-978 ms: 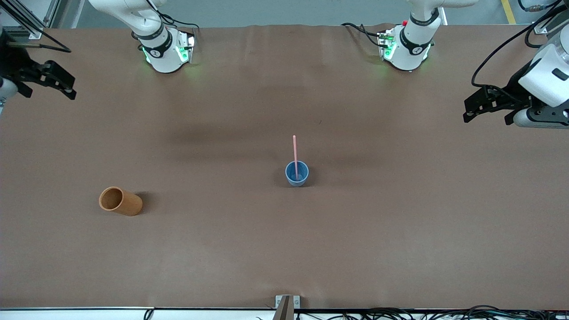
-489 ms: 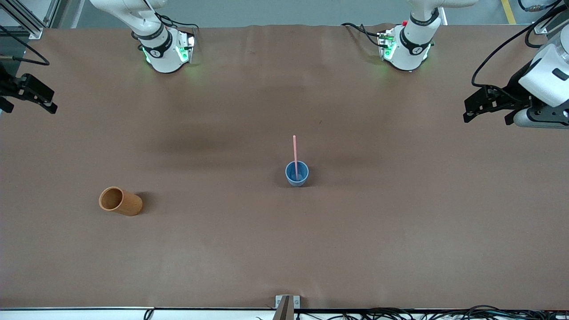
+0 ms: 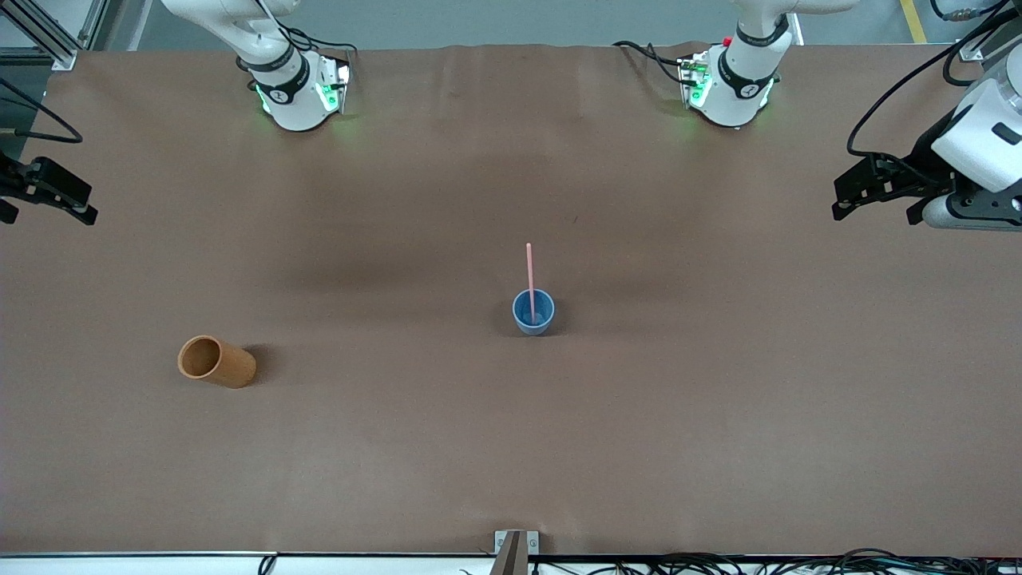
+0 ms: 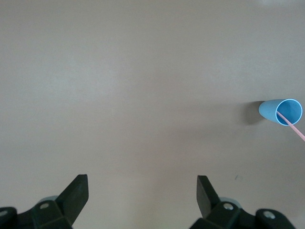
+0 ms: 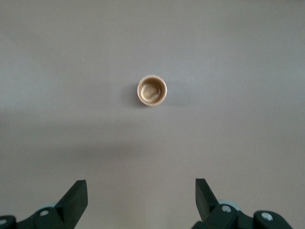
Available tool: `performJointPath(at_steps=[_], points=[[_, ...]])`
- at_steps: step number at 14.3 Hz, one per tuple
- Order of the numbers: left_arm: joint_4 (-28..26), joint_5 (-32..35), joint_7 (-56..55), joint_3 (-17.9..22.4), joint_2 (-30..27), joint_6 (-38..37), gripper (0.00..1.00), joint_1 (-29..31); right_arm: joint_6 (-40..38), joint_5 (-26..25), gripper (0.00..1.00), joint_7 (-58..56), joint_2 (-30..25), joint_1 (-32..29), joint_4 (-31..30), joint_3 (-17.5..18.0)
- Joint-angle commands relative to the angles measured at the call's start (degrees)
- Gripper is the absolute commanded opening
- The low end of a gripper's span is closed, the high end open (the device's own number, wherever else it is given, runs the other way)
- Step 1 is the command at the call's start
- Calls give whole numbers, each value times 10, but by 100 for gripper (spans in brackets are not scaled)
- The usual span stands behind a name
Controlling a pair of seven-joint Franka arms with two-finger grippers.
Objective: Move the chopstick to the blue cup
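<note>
The blue cup [image 3: 533, 313] stands upright in the middle of the table. The pale-pink chopstick [image 3: 528, 271] stands in it, leaning on the rim and sticking well above it. Both also show in the left wrist view, the cup [image 4: 268, 109] with the chopstick [image 4: 293, 126]. My left gripper [image 3: 870, 209] is open and empty, up in the air over the left arm's end of the table, well away from the cup; it also shows in its own wrist view [image 4: 142, 183]. My right gripper [image 3: 44, 214] is open and empty, high over the right arm's end; it also shows in its own wrist view [image 5: 141, 187].
An orange-brown cylindrical cup [image 3: 215, 362] stands empty toward the right arm's end of the table, nearer to the front camera than the blue cup; it also shows in the right wrist view [image 5: 152, 90]. The brown table [image 3: 718, 415] spreads wide around both cups.
My right gripper has drawn away toward the right arm's end of the table. The left arm, both cups and the chopstick have not moved.
</note>
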Motion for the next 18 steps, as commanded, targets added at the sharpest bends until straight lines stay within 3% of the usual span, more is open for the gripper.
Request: performJointPath(at_steps=[1,18], points=[[15,-4,3,1,5,-9,100,0,0,14,100,-17,-18,-13,-26,3],[15,-4,3,1,5,-9,100,0,-17,13,100,-18,-20,-7,-28,7]])
